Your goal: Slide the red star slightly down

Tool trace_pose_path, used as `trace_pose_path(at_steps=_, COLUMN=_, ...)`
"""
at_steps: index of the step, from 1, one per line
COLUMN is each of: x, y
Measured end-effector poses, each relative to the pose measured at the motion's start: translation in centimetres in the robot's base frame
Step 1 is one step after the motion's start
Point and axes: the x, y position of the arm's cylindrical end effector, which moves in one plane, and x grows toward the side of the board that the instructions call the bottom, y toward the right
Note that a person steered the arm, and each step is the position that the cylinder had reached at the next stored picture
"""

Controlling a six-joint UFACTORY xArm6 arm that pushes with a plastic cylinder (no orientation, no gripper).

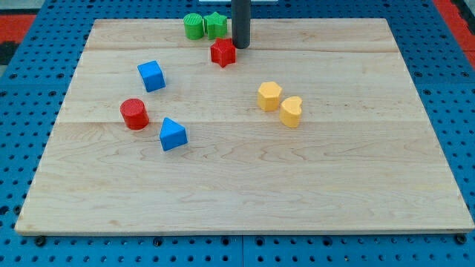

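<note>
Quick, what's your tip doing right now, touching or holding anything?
My tip: holding nothing; it sits just at the upper right of the red star; contact cannot be told.

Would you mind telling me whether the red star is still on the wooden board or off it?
On it. The red star sits flat on the board near the view's top edge, with my tip just to its upper right.

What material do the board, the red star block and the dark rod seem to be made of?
The pale board looks like unvarnished wood: grain lines and plank seams run across it. The red star block is probably plastic, with a uniform colour and a soft sheen. The dark rod looks like smooth metal or plastic; which one I cannot tell. My tip stands just to the view's right of the star, above it.
</note>
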Motion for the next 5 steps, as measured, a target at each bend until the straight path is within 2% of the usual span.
trace_pose_path(at_steps=1, x=1.5, y=-1.1)
trace_pose_path(at_steps=2, x=6.1, y=-2.3)
trace_pose_path(at_steps=3, x=5.3, y=-0.6)
trace_pose_path(at_steps=4, x=2.7, y=-0.2)
trace_pose_path(at_steps=5, x=2.6, y=-5.8)
